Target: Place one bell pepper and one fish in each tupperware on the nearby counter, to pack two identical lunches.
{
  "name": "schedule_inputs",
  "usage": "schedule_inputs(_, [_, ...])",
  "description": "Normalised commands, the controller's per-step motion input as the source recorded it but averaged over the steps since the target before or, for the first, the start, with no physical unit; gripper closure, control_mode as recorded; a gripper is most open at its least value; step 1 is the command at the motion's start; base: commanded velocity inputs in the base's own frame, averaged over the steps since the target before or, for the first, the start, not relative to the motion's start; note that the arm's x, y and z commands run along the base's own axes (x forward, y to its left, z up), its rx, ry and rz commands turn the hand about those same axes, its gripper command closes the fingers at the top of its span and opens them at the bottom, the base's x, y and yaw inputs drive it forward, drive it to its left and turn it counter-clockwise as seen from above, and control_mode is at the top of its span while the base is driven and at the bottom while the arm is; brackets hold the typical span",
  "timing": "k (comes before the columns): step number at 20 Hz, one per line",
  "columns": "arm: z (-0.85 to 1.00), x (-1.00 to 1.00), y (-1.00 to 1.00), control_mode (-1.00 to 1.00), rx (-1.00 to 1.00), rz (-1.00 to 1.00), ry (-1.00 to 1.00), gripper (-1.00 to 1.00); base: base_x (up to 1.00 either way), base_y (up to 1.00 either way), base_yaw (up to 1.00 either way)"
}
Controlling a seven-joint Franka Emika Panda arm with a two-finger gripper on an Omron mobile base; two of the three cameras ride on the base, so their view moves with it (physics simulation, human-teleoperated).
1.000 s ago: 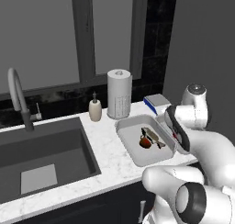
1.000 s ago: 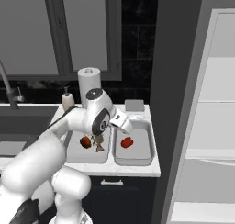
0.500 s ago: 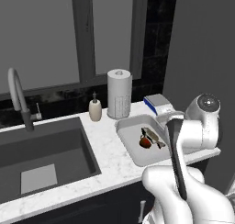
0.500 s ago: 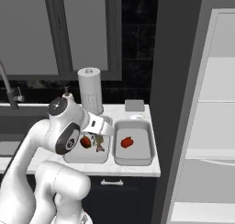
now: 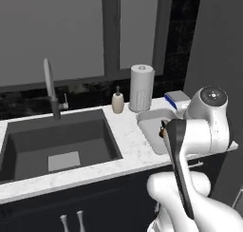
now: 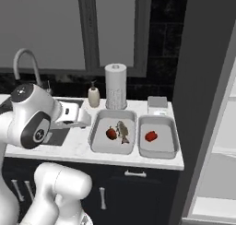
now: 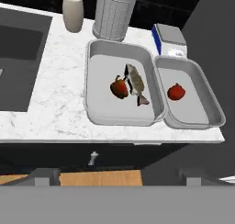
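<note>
Two tupperwares sit side by side, touching, on the white marbled counter [image 6: 78,148] that I am watching over black cabinets with silver handles. The left tupperware [image 6: 98,143] holds one bell pepper [image 6: 111,133] with a fish [image 6: 123,131] lying just beside it on its right. The right tupperware [image 6: 171,145] holds a second bell pepper [image 6: 150,136] alone. In the hand view I see the same layout from above: the left container [image 7: 94,109], its pepper [image 7: 119,88] and its fish [image 7: 136,84], then the right container [image 7: 209,107] with its pepper [image 7: 176,92].

Behind the containers stand a paper towel roll [image 6: 115,86], a small soap dispenser [image 6: 93,96] and a blue-and-white box [image 6: 157,104]. To the left, a dark sink basin [image 5: 57,145] is set into the counter, with a curved faucet [image 5: 50,87] behind it. A window with a dark frame fills the wall above, and a tall dark panel rises at the right.

From the left base view, my arm covers most of both containers, so I make out just the left part of the left one [image 5: 148,126], with its pepper partly showing. I see only one fish in any view. The gripper [image 6: 77,117] hangs over the counter left of the containers; its fingers are hard to make out, so I cannot tell whether they are spread or closed.
</note>
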Motion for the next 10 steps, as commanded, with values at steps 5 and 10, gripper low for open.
schedule_inputs(5, [0.0,0.0,0.0,1.0,0.0,0.0,0.0,-1.0,-1.0,-0.14,0.07])
schedule_inputs(10, [0.0,0.0,0.0,1.0,0.0,0.0,0.0,-1.0,-0.7,-0.98,-0.18])
